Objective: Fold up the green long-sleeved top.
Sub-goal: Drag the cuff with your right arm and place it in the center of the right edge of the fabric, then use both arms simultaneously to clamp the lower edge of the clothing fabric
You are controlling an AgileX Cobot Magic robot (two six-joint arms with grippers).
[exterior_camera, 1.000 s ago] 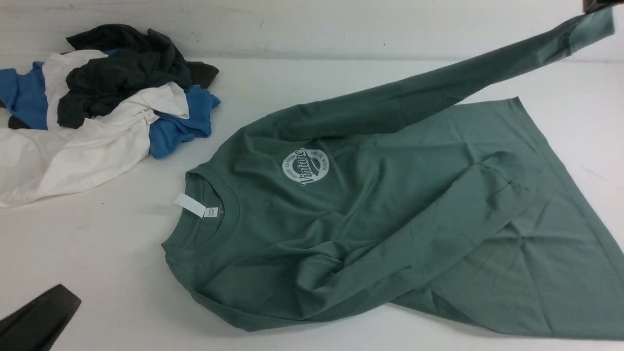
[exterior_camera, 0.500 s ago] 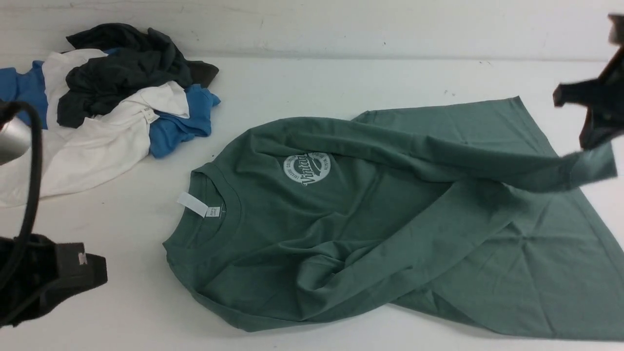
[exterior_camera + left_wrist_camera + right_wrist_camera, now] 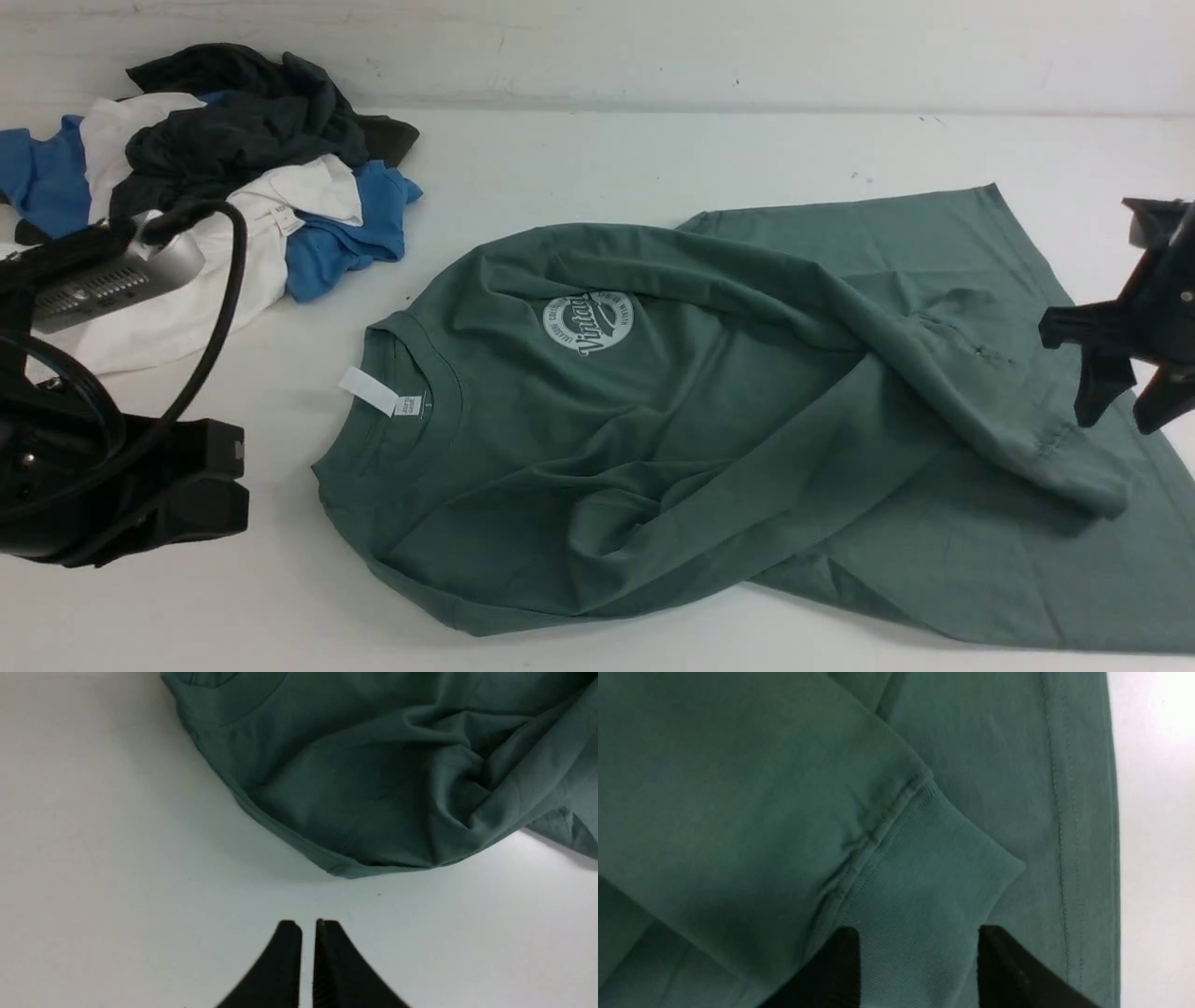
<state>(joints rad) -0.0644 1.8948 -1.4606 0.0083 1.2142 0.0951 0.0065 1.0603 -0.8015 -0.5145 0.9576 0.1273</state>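
The green long-sleeved top (image 3: pixel 709 411) lies flat on the white table, neck and white tag (image 3: pixel 378 392) to the left, round white logo (image 3: pixel 588 322) up. Both sleeves lie crossed over its body. The far sleeve's ribbed cuff (image 3: pixel 1083 476) rests near the hem. My right gripper (image 3: pixel 1118 415) hovers just above that cuff (image 3: pixel 934 858), open and empty, with its jaws (image 3: pixel 920 933) apart. My left gripper (image 3: pixel 233 485) is shut and empty, well above bare table left of the top's shoulder (image 3: pixel 336 812); in the left wrist view the gripper (image 3: pixel 308 926) is short of the cloth.
A pile of blue, white and dark grey garments (image 3: pixel 215 187) lies at the back left. My left arm's wrist camera and cable (image 3: pixel 112 271) stand in front of it. The back wall (image 3: pixel 653 47) runs behind the table.
My right gripper brought the raised sleeve down across the top's body and let it go. My left arm moved in from the lower left toward the top's shoulder.
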